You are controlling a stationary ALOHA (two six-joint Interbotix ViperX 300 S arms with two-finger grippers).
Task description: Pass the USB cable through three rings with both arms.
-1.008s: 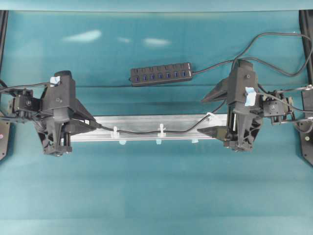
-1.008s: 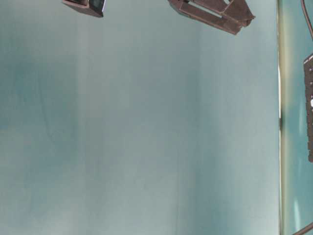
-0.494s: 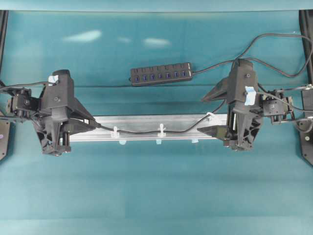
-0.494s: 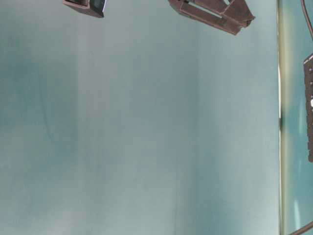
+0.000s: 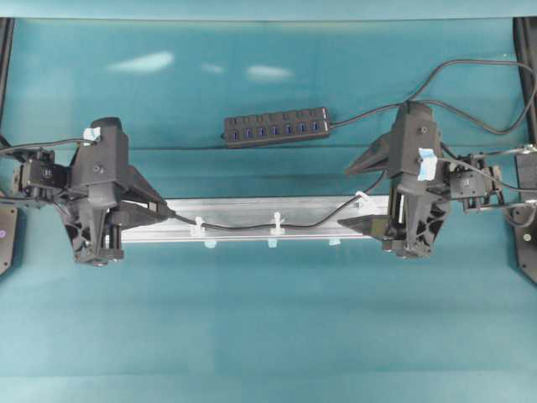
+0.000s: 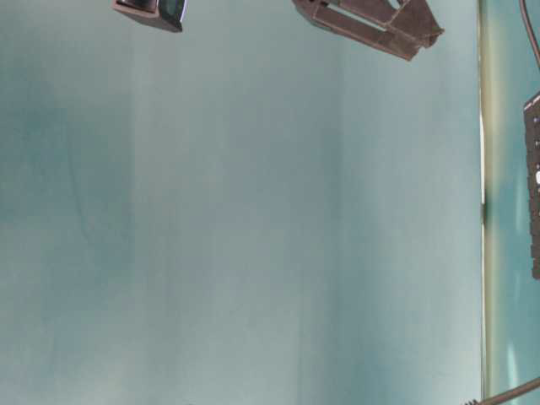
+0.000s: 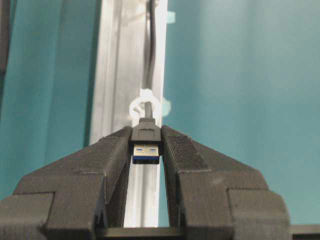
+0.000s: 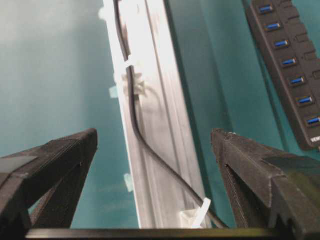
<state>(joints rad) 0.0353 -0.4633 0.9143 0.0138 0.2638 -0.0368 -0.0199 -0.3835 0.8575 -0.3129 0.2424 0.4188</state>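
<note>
Left gripper (image 7: 146, 150) clamps the USB cable (image 5: 252, 225) by its rigid plug, the likeliest hold on limp cord; right gripper (image 8: 155, 145) gapes empty.

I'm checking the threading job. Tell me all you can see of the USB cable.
The USB cable is thin, black and slack, lying along the silver rail. It runs through the white rings. Its black plug, with a metal shell and blue insert, is pinched between the left gripper's pads beyond the last ring. The right gripper stands open, not touching it.
</note>
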